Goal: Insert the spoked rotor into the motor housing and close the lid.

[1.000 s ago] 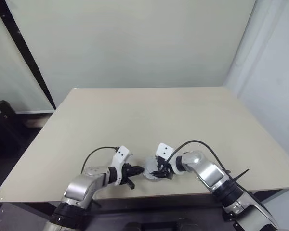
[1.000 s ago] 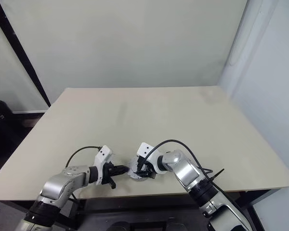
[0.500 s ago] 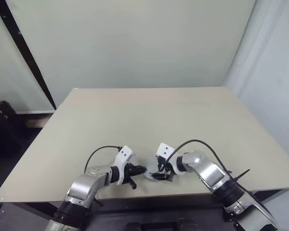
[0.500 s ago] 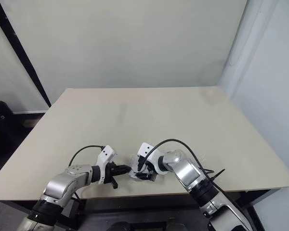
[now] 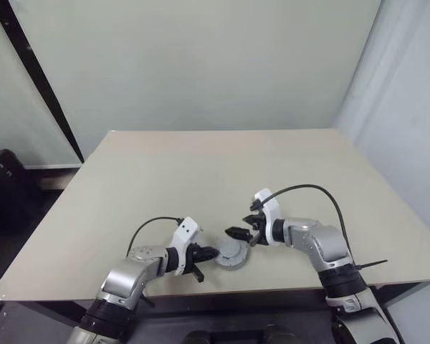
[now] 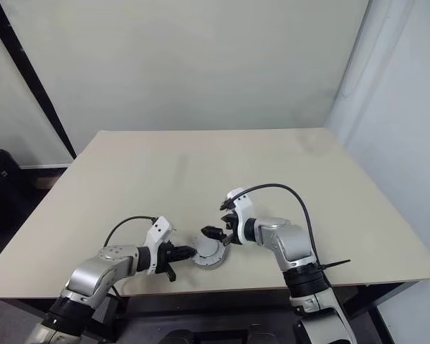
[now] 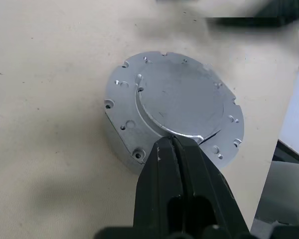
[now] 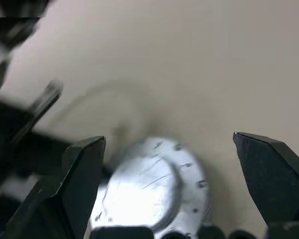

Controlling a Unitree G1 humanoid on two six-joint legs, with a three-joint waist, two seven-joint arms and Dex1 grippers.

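Head view: left gripper reaching in low from the left, fingers pressed together, tips at the edge of the lid near the table's front edge. Right gripper raised just beyond it, fingers spread wide, empty.
Left wrist view: closed tips touching the grey disc's rim.
Right wrist view: spread fingers hanging above the disc.

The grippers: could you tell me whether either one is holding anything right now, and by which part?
The left gripper, shut, only touches the grey disc's near rim. The right gripper is open above it, holding nothing.
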